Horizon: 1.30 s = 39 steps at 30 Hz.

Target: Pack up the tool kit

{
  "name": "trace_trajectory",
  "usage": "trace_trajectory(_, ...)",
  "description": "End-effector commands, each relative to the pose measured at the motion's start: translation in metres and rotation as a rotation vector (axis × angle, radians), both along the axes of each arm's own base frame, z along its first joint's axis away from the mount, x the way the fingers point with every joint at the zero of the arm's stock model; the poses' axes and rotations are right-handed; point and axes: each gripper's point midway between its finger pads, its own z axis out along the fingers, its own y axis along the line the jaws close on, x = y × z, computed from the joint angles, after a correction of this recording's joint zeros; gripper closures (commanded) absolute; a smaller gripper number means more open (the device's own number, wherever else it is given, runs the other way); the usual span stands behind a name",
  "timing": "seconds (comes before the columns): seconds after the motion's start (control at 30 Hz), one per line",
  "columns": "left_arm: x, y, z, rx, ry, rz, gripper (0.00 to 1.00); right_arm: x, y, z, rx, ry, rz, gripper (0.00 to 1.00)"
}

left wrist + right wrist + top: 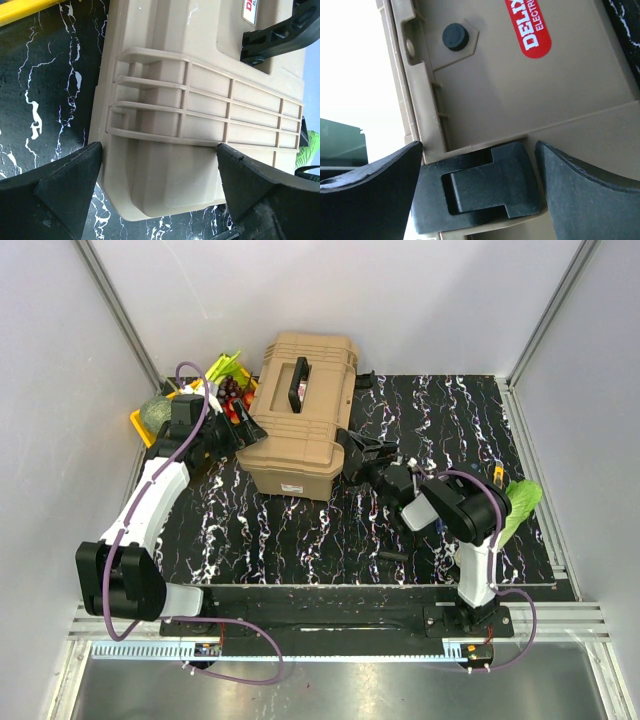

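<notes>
Both grippers are spread open with nothing held. The toolbox (300, 425) sits upright at the back left-centre of the black marbled mat (300, 540), skewed to the mat edges, with its black handle (298, 383) lying flat in the lid recess. The left gripper (238, 430) is at the box's left end, between the box and the yellow tray (140, 425) of produce. In the left wrist view that gripper (159, 147) straddles the ribbed end of the lid (200, 125), one finger on each side. The fingertips (75, 175) are close to the tan plastic, but I can't tell whether they touch. The right gripper (365, 455) is at the box's right front corner. In the right wrist view it (479, 145) is wide open around a black latch (480, 190), which lies flat against the tan shell (520, 100). Its fingers flank the latch, and contact is unclear. A red-white label (530, 25) sits just beyond the latch on the same face. Also on the mat are a green leafy vegetable (520, 502) at the right edge, a small yellow-tipped item (497, 476) next to it that is too small to identify, and a small black piece (393, 555) near the front, well clear of the box.
</notes>
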Motion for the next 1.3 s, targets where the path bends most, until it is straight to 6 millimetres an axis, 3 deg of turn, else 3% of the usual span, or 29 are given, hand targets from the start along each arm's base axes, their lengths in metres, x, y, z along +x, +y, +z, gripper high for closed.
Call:
trace_trajectory(0.0, 0.0, -0.013, -0.003, -0.025, 0.025, -0.052, 0.01, -0.035, 0.052, 0.088, 0.222, -0.236, 0.148, 0.0)
trace_trajectory(0.1, 0.0, -0.014, -0.002, -0.021, 0.021, -0.058, 0.01, -0.038, 0.056, 0.108, 0.23, -0.285, 0.156, 0.01)
trace_trajectory(0.23, 0.0, -0.014, -0.002, -0.021, 0.022, -0.062, 0.01, -0.041, 0.053, 0.119, 0.236, -0.318, 0.152, 0.01)
trace_trajectory(0.43, 0.0, -0.014, -0.002, -0.017, 0.024, -0.063, 0.01, -0.049, 0.048, 0.142, 0.214, -0.391, 0.134, 0.16)
trace_trajectory(0.6, -0.002, -0.016, -0.006, -0.007, 0.032, -0.071, 0.01, -0.052, 0.045, 0.148, 0.198, -0.417, 0.127, 0.33)
trace_trajectory(0.77, -0.004, -0.019, -0.009, 0.004, 0.041, -0.079, 0.01, -0.054, 0.045, 0.152, 0.167, -0.424, 0.129, 0.43)
trace_trajectory(1.0, -0.005, -0.019, -0.014, 0.032, 0.05, -0.073, 0.01, -0.057, 0.05, 0.153, 0.04, -0.398, 0.148, 0.49)
trace_trajectory(1.27, -0.006, -0.015, -0.018, 0.056, 0.063, -0.054, 0.01, -0.057, 0.05, 0.148, -0.097, -0.334, 0.147, 0.47)
